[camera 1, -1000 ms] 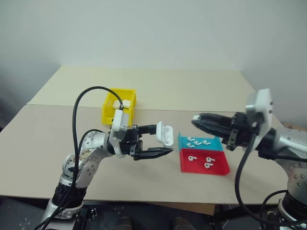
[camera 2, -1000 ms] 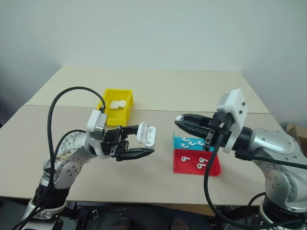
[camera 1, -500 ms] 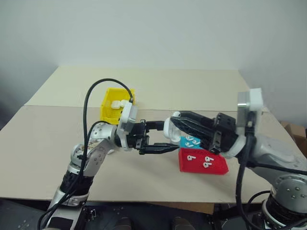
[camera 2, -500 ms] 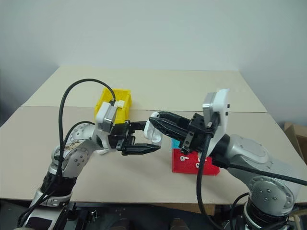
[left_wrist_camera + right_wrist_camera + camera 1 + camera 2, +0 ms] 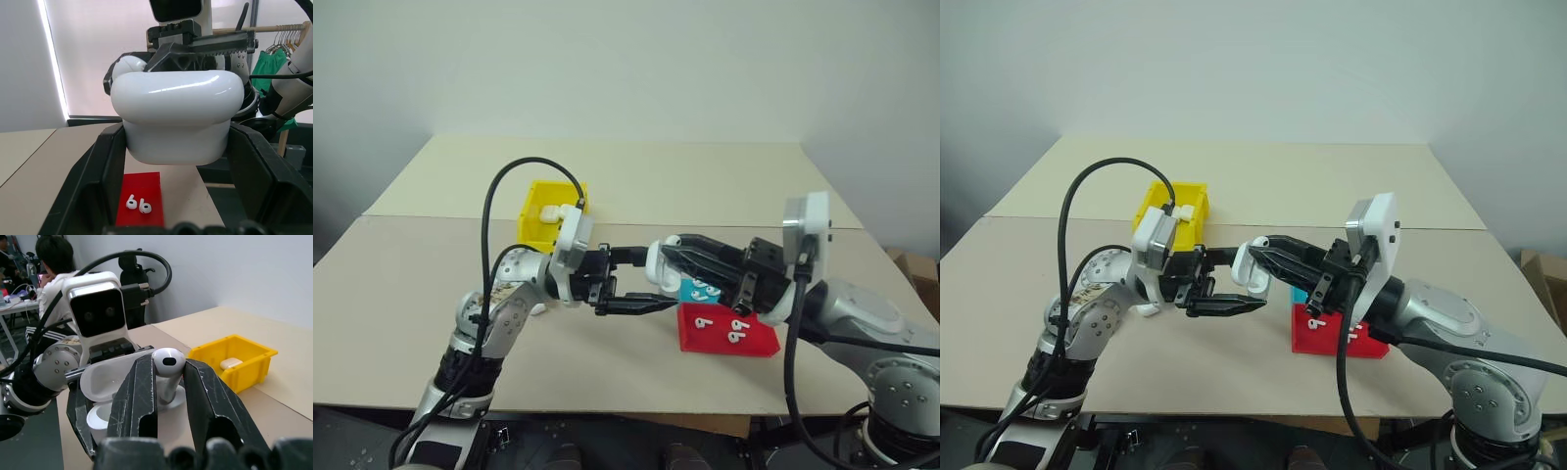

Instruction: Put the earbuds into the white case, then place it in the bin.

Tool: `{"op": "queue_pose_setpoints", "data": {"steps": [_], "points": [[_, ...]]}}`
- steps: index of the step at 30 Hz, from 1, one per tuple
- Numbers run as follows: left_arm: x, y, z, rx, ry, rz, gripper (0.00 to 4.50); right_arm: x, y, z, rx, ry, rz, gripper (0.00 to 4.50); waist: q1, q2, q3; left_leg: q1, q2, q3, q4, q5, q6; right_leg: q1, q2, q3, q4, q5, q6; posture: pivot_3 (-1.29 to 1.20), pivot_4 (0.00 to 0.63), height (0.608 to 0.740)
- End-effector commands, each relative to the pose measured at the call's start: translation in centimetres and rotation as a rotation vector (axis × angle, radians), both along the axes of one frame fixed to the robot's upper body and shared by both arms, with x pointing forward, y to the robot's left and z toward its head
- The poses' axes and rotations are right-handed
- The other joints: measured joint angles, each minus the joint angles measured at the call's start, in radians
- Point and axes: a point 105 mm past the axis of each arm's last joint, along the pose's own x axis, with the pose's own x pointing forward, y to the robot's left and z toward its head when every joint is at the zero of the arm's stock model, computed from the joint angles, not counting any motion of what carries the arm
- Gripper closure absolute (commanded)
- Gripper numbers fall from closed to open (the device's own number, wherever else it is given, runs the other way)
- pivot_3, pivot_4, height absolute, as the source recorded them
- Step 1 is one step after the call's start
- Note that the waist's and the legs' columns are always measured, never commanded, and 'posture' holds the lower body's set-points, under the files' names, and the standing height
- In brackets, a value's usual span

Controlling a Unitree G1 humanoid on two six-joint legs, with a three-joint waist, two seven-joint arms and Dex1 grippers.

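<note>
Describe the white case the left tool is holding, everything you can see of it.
The small glossy white rounded plastic case sits clamped between the left tool's black fingers, held above the table. Its hinged lid is flipped open. The right tool holds a tiny white stemmed earbud at the opening, stem pointing into the case.

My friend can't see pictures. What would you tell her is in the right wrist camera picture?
The right gripper pinches a white earbud just above the open white case, which the left gripper holds. Behind them on the table stands the yellow bin with another case inside, and a person sits far off.
</note>
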Motion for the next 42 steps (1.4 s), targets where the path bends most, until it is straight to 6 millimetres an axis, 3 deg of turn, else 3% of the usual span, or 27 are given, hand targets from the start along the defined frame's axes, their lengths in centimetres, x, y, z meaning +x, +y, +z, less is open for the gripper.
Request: {"op": "queue_pose_setpoints", "data": {"steps": [1,8,19,26,31,37,42], "points": [[-0.4,0.2,1.0,-0.021,-0.053,-0.005,1.70,-0.2,-0.2,0.7,-0.001,-0.056,-0.009,3.91,0.000,0.000,0.000,0.000,0.000,0.000,0.000,0.000,0.000,0.000,0.000,0.000,0.000,0.000,0.000,0.00,0.150,0.740],[-0.3,0.2,1.0,-0.021,-0.056,-0.002,1.70,-0.2,-0.3,0.3,-0.030,-0.067,-0.005,3.91,0.001,0.000,0.000,0.000,0.000,0.000,0.000,0.000,0.000,0.000,0.000,0.000,0.000,0.000,0.000,0.00,0.150,0.740],[-0.1,0.2,1.1,-0.022,-0.067,0.007,1.70,-0.3,-0.3,0.3,-0.048,-0.092,0.014,0.27,0.001,0.000,0.000,0.000,0.000,0.000,0.000,0.000,0.000,0.000,0.000,0.000,-0.001,0.000,0.000,0.00,0.150,0.740],[0.1,0.3,0.9,-0.019,-0.067,0.011,1.70,0.0,-1.4,1.6,-0.029,-0.122,-0.023,0.27,0.002,0.000,0.000,0.000,0.000,0.000,0.000,0.000,0.000,0.000,0.000,0.000,-0.001,0.000,0.000,0.00,0.150,0.740],[0.3,1.1,0.5,-0.001,-0.069,0.033,1.70,1.6,-4.3,2.4,-0.142,-0.125,-0.102,0.27,0.004,0.000,0.000,0.000,0.000,0.000,0.000,0.000,0.000,0.000,0.000,0.000,-0.001,0.000,0.000,0.00,0.150,0.740],[0.2,1.4,0.4,-0.008,-0.070,0.050,1.70,6.2,-8.3,-3.2,-0.686,-0.033,-0.208,0.27,0.001,0.000,0.000,0.000,0.001,0.000,0.000,0.000,0.000,0.001,0.000,-0.001,-0.004,0.000,0.000,0.00,0.150,0.740],[0.2,1.6,0.4,-0.012,-0.072,0.064,1.70,10.2,-9.8,-5.4,-0.975,-0.121,-0.176,0.43,-0.009,0.002,0.001,0.000,0.001,0.002,0.000,0.000,0.000,0.000,0.000,0.001,-0.005,0.001,0.000,0.00,0.150,0.740]]}}
